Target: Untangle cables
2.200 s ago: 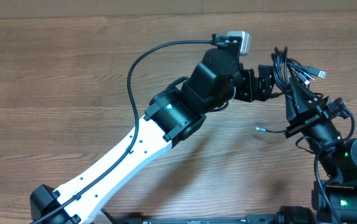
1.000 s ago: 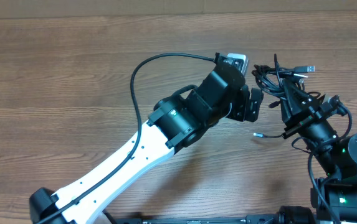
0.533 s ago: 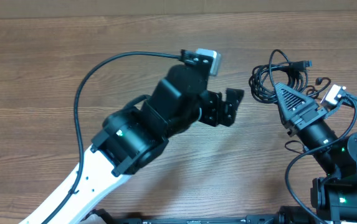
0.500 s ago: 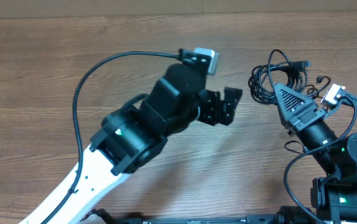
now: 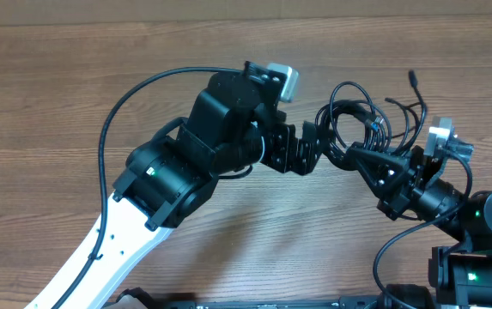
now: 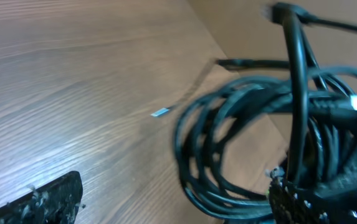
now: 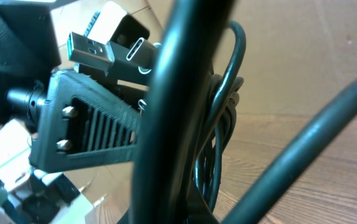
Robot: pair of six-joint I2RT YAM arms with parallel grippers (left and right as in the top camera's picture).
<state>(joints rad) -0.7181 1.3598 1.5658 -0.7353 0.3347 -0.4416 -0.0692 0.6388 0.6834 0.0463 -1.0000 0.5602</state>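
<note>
— Progress w/ the cables [image 5: 347,113]?

— Barely begun, I'd say. They're one bunch, right of centre above the table [image 5: 57,103], towards the far side. Loops overlap and nothing is laid out separate. A few loose ends stick out to the far right.

— Who's got them?

— Right gripper [image 5: 357,157], fingers [image 7: 85,124] pressed together, pinching the bunch at its near edge. Bunch looks lifted well up, w/ shadow under it in the left wrist view. Left gripper [image 5: 318,148] is just left of the bunch, fingers [image 6: 47,199] spread wide, gripping nothing. One coil sits close to one finger, can't tell if touching.

— So what's left?

— Pretty much all of it: pick one cord, draw it out, repeat. No cord is free yet, imo.

— Materials?

— Thin black cords, round section, smooth, slightly glossy, floppy, w/ several coils approx the same size. Plug tips [image 7: 97,46] are small and silvery, one a flat rectangle, one a rounded slot beside it. Table's matte brown wood-grain, flat. Right gripper's finger is black plastic, ribbed, wedge-shaped.
</note>
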